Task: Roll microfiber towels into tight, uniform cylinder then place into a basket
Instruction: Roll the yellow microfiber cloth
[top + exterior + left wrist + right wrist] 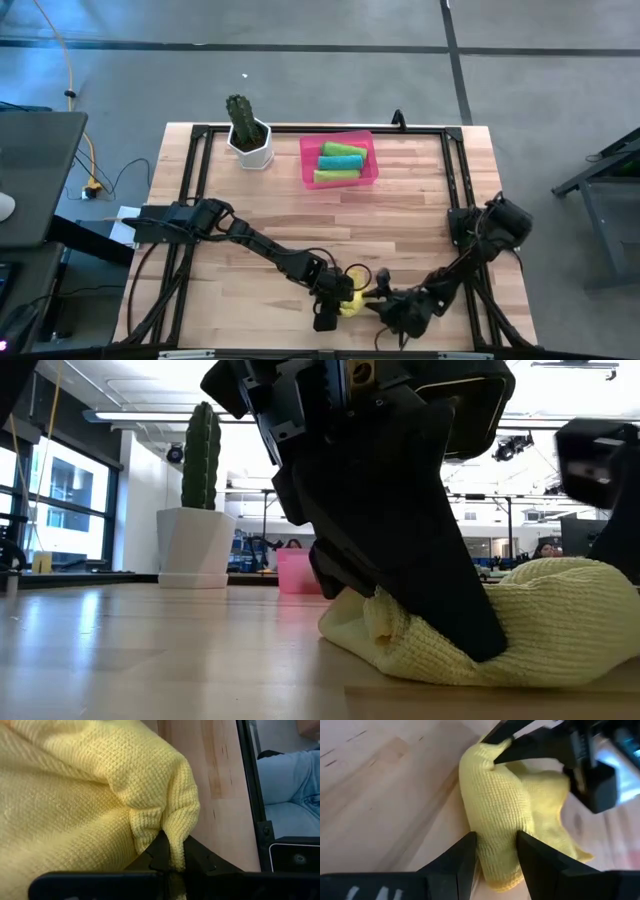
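The yellow towel [352, 302] lies bunched in a loose roll on the table near its front edge, seen close up as a towel [550, 620] in the low view. My left gripper [333, 305] is shut on one end of it, and my right gripper [382, 298] is partly open around the other end. The pink basket [370, 170] stands at the table's far middle. In it lie three rolled towels, a lime green one [343, 149], a teal one [340, 162] and another lime green one [335, 176]. My left gripper [172, 854] pinches a small fold at the towel's end [176, 827] between its two fingers, slanting down from the table's left. The rest of the towel bulges beyond the fingers and lies on the table. My right gripper [496, 849] has the thick bundle of the towel [497, 822] between its two fingers, one on each side, slanting down from the table's right. Several layers fill the gap. The towel rests on the wood.
A white pot with a cactus [248, 138] stands left of the basket at the far side. The dark frame rail [249, 795] runs along the table's edge close to the towel. A person's leg in jeans [290, 775] shows beyond the table.
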`<state>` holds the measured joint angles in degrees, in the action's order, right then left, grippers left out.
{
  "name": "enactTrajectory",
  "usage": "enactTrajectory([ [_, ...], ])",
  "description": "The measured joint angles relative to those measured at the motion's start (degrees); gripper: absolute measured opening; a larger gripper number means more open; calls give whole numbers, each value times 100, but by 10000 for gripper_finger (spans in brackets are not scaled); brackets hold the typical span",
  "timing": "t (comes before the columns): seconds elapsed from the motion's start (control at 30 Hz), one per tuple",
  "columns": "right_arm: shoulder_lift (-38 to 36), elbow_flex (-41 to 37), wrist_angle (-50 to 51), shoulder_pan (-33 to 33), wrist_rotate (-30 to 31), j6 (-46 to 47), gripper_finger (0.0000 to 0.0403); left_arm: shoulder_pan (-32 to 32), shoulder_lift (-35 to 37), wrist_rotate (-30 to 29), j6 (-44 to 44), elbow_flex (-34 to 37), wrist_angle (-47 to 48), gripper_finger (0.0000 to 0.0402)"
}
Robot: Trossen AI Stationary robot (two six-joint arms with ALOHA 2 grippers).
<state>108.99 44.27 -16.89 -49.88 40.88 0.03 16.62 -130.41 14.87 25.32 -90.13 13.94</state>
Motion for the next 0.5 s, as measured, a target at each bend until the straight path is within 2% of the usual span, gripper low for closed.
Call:
enactTrajectory([
  [0.3,-13,0,17,482,-772,-187,138,-2,0,166,-81,0,10,20],
  [0.5,-13,7,49,598,-969,-137,136,22,-2,379,-195,-5,105,20],
])
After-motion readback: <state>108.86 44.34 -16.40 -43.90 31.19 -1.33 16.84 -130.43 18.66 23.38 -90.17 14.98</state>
